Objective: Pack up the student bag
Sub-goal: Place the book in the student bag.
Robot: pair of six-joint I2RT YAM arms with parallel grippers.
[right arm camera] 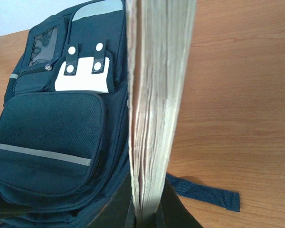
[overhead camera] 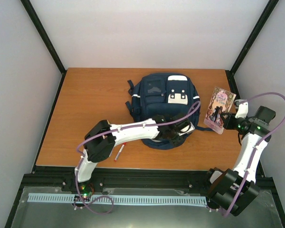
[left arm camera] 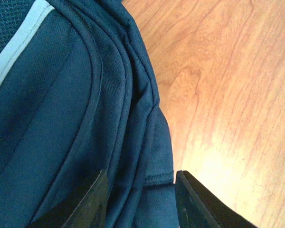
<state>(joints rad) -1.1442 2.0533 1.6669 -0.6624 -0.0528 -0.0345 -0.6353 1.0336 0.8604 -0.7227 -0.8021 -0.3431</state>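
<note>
The student bag [overhead camera: 162, 102], navy with a pale patch and white stripes, lies flat mid-table. My left gripper [overhead camera: 184, 129] is at its near right edge. In the left wrist view a fold of the bag's fabric [left arm camera: 147, 156] fills the gap between the two dark fingers [left arm camera: 88, 204], which are still part open. To the right of the bag, my right gripper [overhead camera: 230, 118] holds a pink-covered book [overhead camera: 219, 110] above the table. The right wrist view shows the book's page edges [right arm camera: 159, 95] pinched between the jaws, with the bag [right arm camera: 52, 128] just to the left.
A red-and-white pen [overhead camera: 118, 153] lies on the wooden table [overhead camera: 85, 95] near the front edge, under the left arm. A dark strap [right arm camera: 206, 192] trails from the bag across the wood. White walls and black frame posts enclose the table.
</note>
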